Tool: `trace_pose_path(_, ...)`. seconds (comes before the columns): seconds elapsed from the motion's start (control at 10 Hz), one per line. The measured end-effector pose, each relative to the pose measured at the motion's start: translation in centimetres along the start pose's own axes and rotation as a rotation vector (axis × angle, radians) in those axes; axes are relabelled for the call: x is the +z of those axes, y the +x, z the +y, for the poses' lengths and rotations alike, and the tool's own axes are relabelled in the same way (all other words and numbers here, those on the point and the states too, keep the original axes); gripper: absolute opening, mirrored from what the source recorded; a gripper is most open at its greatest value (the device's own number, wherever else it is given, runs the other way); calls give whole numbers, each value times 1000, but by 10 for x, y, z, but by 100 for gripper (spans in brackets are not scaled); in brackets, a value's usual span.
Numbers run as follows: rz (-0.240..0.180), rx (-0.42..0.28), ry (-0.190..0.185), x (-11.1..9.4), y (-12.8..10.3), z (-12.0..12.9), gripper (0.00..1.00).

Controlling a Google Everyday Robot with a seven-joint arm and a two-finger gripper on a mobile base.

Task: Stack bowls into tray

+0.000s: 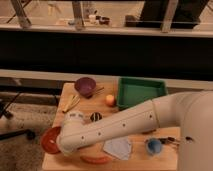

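My arm (115,127) bars the table's middle, its closed gripper lower left by the orange-red bowl (49,141). I see open room inside the green tray (142,80), upper right.

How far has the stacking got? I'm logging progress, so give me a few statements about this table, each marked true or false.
1. The green tray holds no bowl. True.
2. The purple bowl sits inside the tray. False: it stands on the table, left of the tray.
3. The hand is at the table's near left, right by the orange-red bowl. True.
4. The blue bowl is nested in the purple bowl. False: it stands alone near the table's front right.
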Motion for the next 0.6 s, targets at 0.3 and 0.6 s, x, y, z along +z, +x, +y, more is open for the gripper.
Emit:
trace_pose_path(0.3, 32, -6, 38, -24, -9, -17, 0)
trace_pose_path(0.6, 46, 5, 72, -38, -12, -37, 0)
